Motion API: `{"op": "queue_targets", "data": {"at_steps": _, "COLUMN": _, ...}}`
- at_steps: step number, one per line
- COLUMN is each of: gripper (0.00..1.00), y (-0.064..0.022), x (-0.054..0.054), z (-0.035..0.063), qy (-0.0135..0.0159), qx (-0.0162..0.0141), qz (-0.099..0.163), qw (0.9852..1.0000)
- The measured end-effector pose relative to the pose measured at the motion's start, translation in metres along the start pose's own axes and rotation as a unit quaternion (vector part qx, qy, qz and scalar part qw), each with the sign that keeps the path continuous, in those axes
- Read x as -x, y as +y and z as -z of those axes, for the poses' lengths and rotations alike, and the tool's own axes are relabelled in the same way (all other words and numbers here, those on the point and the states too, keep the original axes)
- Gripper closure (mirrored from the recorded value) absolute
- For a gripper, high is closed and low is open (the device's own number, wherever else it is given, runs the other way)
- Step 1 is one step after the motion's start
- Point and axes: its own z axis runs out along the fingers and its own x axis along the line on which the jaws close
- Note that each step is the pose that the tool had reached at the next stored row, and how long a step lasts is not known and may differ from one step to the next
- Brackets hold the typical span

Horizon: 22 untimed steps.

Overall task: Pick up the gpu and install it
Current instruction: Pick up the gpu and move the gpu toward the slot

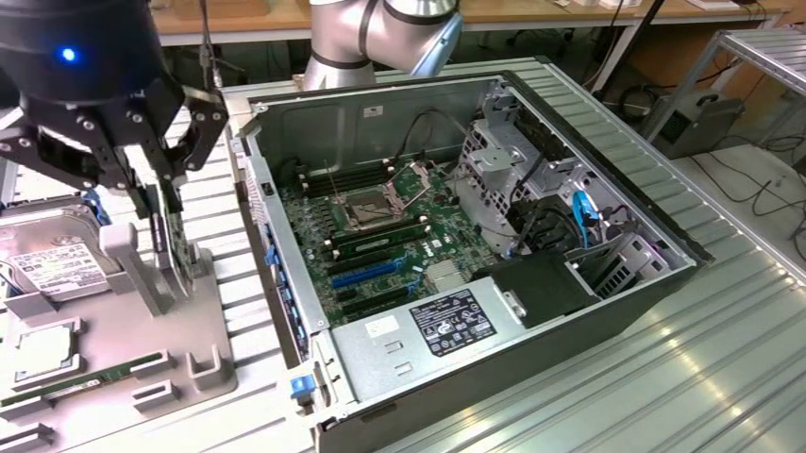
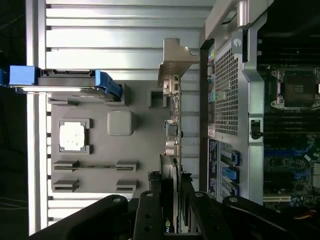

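Observation:
The gpu (image 1: 177, 247) stands on edge over the grey parts fixture (image 1: 214, 368), a thin dark card with its fan side facing away from the computer case. My gripper (image 1: 161, 212) comes down on it from above and is shut on its top edge, one finger on each face. In the wrist view the gpu (image 2: 172, 125) runs edge-on away from my gripper (image 2: 172, 189), ending in its silver bracket (image 2: 177, 56). I cannot tell whether the card rests in the fixture's slot or hangs just above it.
The open computer case (image 1: 529, 311) lies at the exterior view's right, with its motherboard (image 1: 377, 236) and blue expansion slots (image 1: 359, 274) exposed. The fixture also holds a hard drive (image 1: 57, 264), a processor (image 1: 44, 344) and a green memory stick (image 1: 89, 377). Ribbed metal table all around.

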Motion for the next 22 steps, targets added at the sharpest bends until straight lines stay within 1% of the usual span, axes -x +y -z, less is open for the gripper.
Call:
{"op": "queue_targets", "data": {"at_steps": 3, "gripper": 0.74, "y": -0.0023, "x": 0.009, "z": 0.0166, "qy": 0.0002, "qx": 0.0001, "qz": 0.0, "qw": 1.0}}
{"op": "queue_targets", "data": {"at_steps": 4, "gripper": 0.74, "y": -0.0031, "x": 0.012, "z": 0.0207, "qy": 0.0005, "qx": 0.0001, "qz": 0.0, "qw": 1.0}}
{"op": "queue_targets", "data": {"at_steps": 5, "gripper": 0.74, "y": -0.0061, "x": 0.024, "z": 0.0353, "qy": 0.0013, "qx": 0.0009, "qz": 0.0, "qw": 1.0}}
{"op": "queue_targets", "data": {"at_steps": 8, "gripper": 0.74, "y": -0.0084, "x": 0.041, "z": 0.0522, "qy": 0.0025, "qx": 0.003, "qz": 0.0, "qw": 1.0}}
{"op": "queue_targets", "data": {"at_steps": 10, "gripper": 0.74, "y": -0.0088, "x": 0.051, "z": 0.0583, "qy": 0.0033, "qx": 0.0046, "qz": 0.0, "qw": 1.0}}
{"op": "queue_targets", "data": {"at_steps": 15, "gripper": 0.74, "y": -0.0089, "x": 0.075, "z": 0.0594, "qy": 0.0053, "qx": 0.0069, "qz": 0.0, "qw": 1.0}}
{"op": "queue_targets", "data": {"at_steps": 16, "gripper": 0.74, "y": -0.0089, "x": 0.082, "z": 0.0592, "qy": 0.0058, "qx": 0.0079, "qz": 0.0, "qw": 1.0}}
{"op": "queue_targets", "data": {"at_steps": 18, "gripper": 0.74, "y": -0.009, "x": 0.09, "z": 0.0588, "qy": 0.0064, "qx": 0.0086, "qz": -0.001, "qw": 0.9999}}
{"op": "queue_targets", "data": {"at_steps": 22, "gripper": 0.74, "y": -0.0091, "x": 0.109, "z": 0.057, "qy": 0.0089, "qx": 0.0091, "qz": -0.001, "qw": 0.9999}}
